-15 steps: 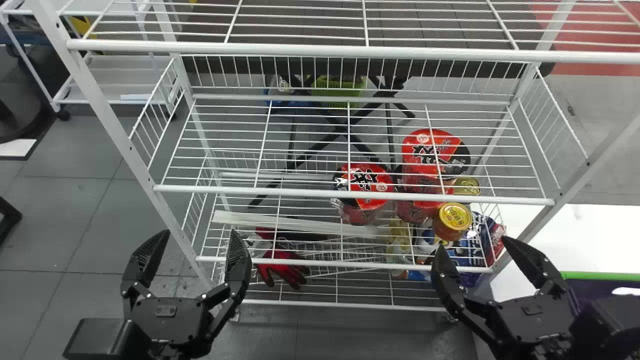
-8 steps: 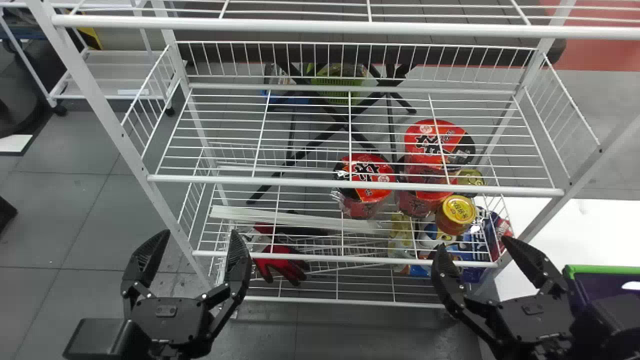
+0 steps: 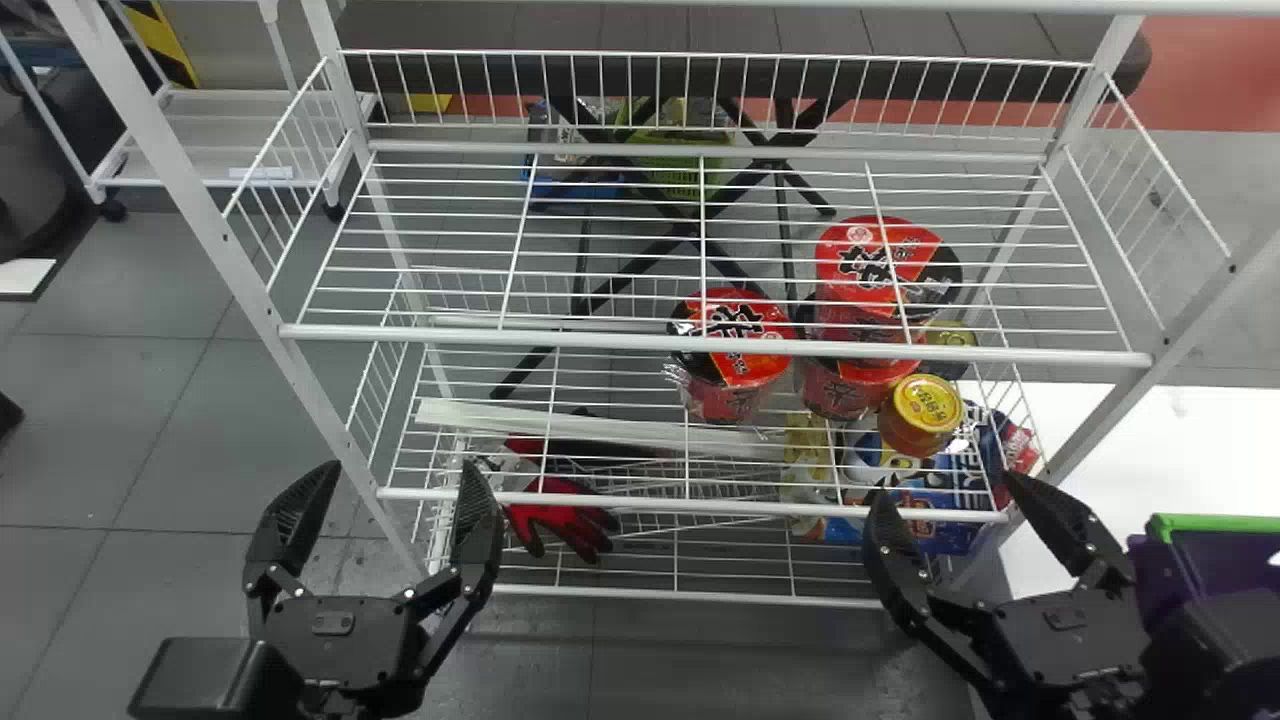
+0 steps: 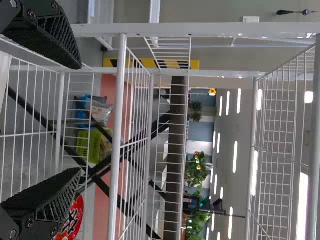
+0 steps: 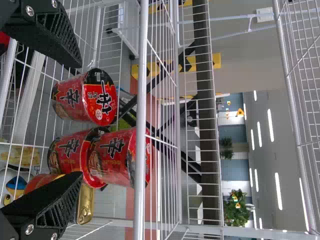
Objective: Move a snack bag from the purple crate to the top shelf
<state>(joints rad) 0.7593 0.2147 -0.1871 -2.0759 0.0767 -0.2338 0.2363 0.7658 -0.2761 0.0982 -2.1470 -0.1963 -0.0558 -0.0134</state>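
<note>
My left gripper [image 3: 402, 470] and right gripper [image 3: 950, 487] hang wide open before the rack [image 3: 620, 340]. Near the right one is the purple crate [image 3: 1220, 523], its snack bag hidden from me. My right wrist view adds distant ceiling lights [image 5: 279, 192].

The rack [image 3: 600, 340] looks smooth painted metal, the crate [image 3: 1225, 523] plastic, the cups [image 3: 735, 395] glossy film-wrapped, the glove [image 3: 570, 528] matt cloth.
</note>
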